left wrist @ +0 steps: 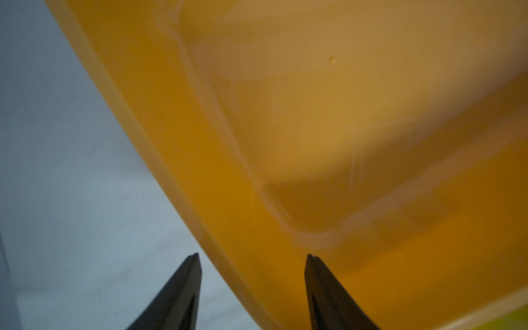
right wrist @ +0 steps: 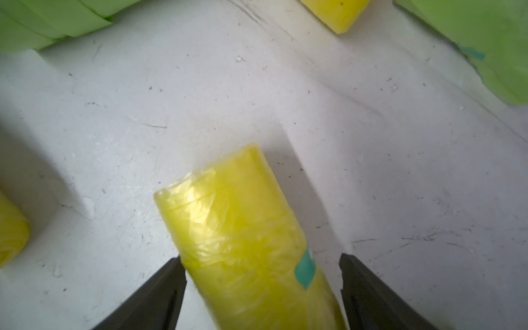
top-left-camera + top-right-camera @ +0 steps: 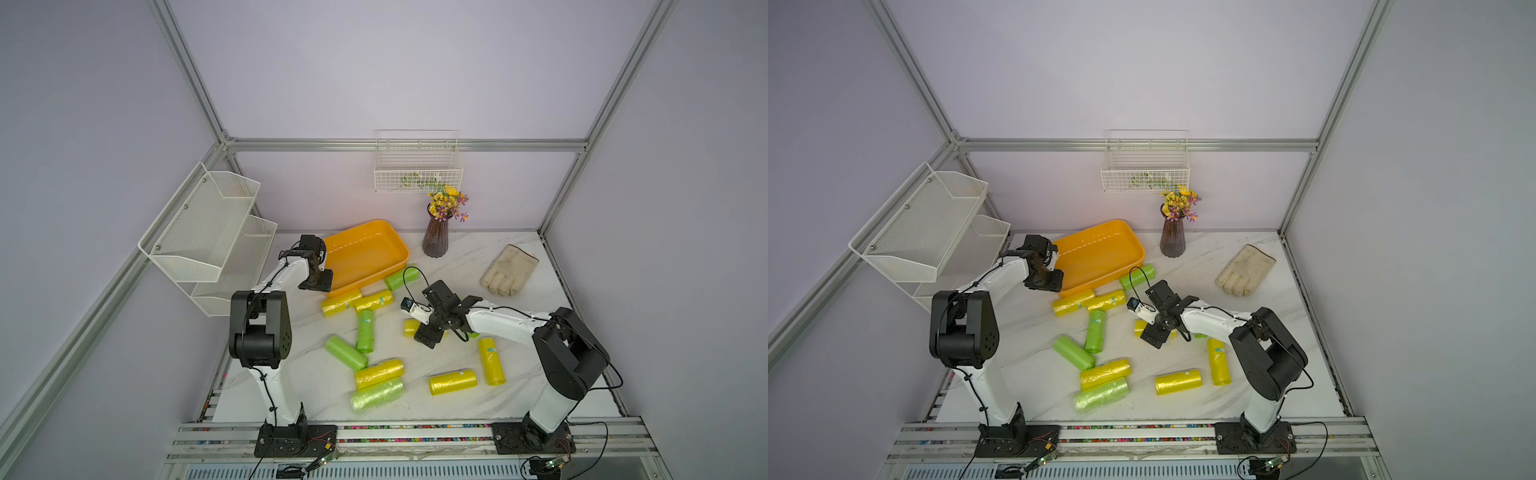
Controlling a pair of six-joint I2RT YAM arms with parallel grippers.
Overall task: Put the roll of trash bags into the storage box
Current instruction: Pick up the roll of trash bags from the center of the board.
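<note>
Top views: the shallow orange-yellow plastic storage box (image 3: 365,253) is empty. The yellow film-wrapped roll of trash bags (image 3: 410,327) lies outside it on the marble tabletop (image 3: 457,270).

Left wrist: the left gripper (image 1: 253,255) is spread and empty over the box rim.

Right wrist: the right gripper (image 2: 261,257) is spread astride the roll, unclamped.

Judged light, squashy and slick. Grip mid-length.

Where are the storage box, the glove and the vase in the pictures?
storage box (image 3: 365,255): in a top view, on its bare floor.
glove (image 3: 509,270): in a top view, on its palm.
vase (image 3: 435,239): in a top view, on its ribbed body.
</note>
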